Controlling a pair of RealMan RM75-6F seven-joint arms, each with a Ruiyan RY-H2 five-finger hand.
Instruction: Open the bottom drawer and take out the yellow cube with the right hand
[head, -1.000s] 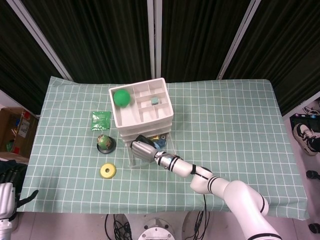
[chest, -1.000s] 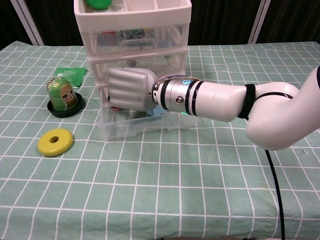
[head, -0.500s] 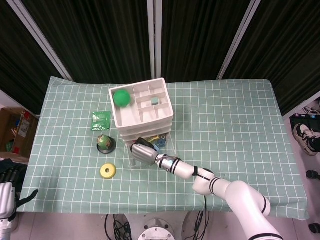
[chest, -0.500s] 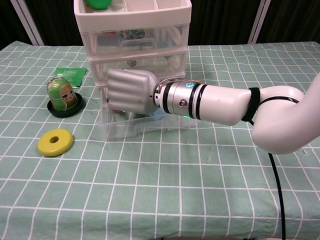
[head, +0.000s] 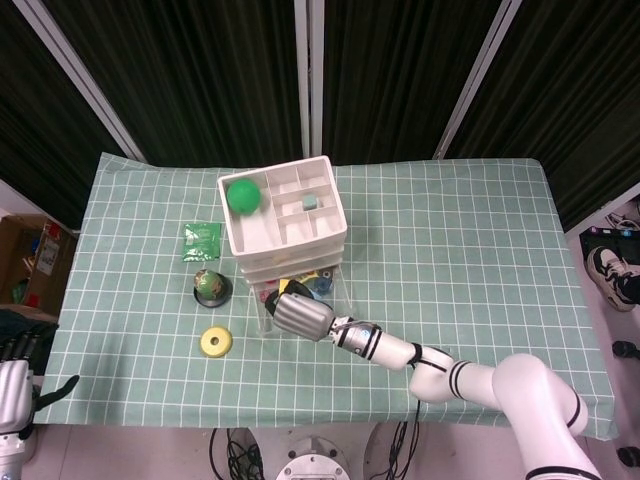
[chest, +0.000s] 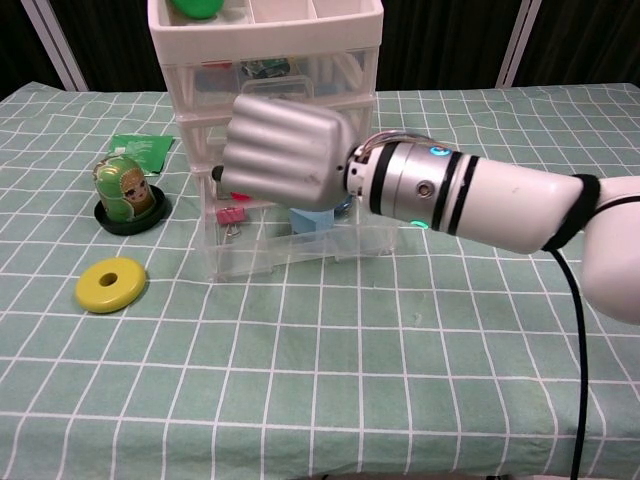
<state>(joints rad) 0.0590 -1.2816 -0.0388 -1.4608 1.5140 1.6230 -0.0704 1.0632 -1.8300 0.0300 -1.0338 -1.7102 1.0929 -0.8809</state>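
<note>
Clear plastic bottom drawer (chest: 262, 255) pulled open, right hand (chest: 285, 150) just above it, curled into a fist. Cannot tell if gripping the yellow cube, hidden from both views. Lift slowly, straight up, keep squeezing, no bumping the drawer front.

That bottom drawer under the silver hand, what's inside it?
Through the clear bottom drawer I can see a blue block and a small pink clip. The right hand covers the rest, so no yellow cube shows.
</note>
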